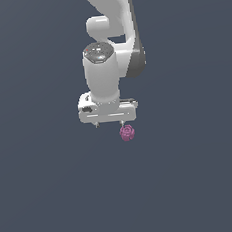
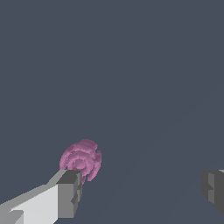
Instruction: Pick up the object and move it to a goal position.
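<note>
- While the gripper (image 1: 108,123) hung with its jaws spread wide and holding nothing, the job looked barely begun.
- The pink object (image 1: 127,133) sat by one finger (image 2: 69,192), not between the two.
- Lining up, grabbing, lifting and carrying were all left.

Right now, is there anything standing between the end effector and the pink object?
Nothing visible does. The end effector is open, and the pink object lies beside one finger, off the middle of the gap. No other item appears around them.
</note>
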Robot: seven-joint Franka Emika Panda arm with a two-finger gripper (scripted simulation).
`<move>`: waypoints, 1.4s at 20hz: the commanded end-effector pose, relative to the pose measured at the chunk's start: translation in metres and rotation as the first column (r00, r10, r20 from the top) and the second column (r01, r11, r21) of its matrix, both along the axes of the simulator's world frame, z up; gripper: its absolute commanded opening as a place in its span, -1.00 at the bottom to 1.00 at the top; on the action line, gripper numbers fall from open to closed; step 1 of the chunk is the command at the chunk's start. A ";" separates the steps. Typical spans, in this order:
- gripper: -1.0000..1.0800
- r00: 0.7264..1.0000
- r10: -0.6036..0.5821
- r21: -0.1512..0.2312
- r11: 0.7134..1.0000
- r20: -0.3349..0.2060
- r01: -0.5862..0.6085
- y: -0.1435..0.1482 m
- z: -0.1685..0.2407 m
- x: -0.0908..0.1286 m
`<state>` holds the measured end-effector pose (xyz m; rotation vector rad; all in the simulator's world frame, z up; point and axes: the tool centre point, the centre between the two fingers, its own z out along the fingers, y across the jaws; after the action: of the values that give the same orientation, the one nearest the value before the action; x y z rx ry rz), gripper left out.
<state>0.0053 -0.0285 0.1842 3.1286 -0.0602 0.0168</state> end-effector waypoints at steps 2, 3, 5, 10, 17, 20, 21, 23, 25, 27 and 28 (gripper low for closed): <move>0.92 1.000 0.000 0.000 1.000 0.000 0.000 -0.001 0.000 0.000; 0.92 1.000 -0.001 -0.002 1.000 0.002 0.001 -0.003 0.000 0.000; 0.92 1.000 -0.005 -0.009 1.000 0.007 0.005 -0.011 0.002 0.002; 0.92 1.000 -0.020 -0.029 0.999 0.023 0.021 -0.036 0.006 0.005; 0.92 1.000 -0.001 -0.028 1.000 0.020 0.001 -0.031 0.001 0.004; 0.92 0.999 0.038 -0.026 0.999 0.016 -0.037 -0.021 -0.008 0.002; 0.92 0.998 0.055 -0.025 0.998 0.015 -0.055 -0.017 -0.012 0.000; 0.92 0.995 0.097 -0.023 0.995 0.011 -0.096 -0.007 -0.022 -0.003; 0.92 0.989 0.147 -0.019 0.989 0.006 -0.147 0.006 -0.033 -0.007; 0.92 0.979 0.206 -0.014 0.978 0.001 -0.206 0.021 -0.047 -0.013; 0.92 0.971 0.237 -0.011 0.971 -0.001 -0.237 0.029 -0.054 -0.016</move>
<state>-0.0060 -0.0116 0.1410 3.1055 0.2405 0.0255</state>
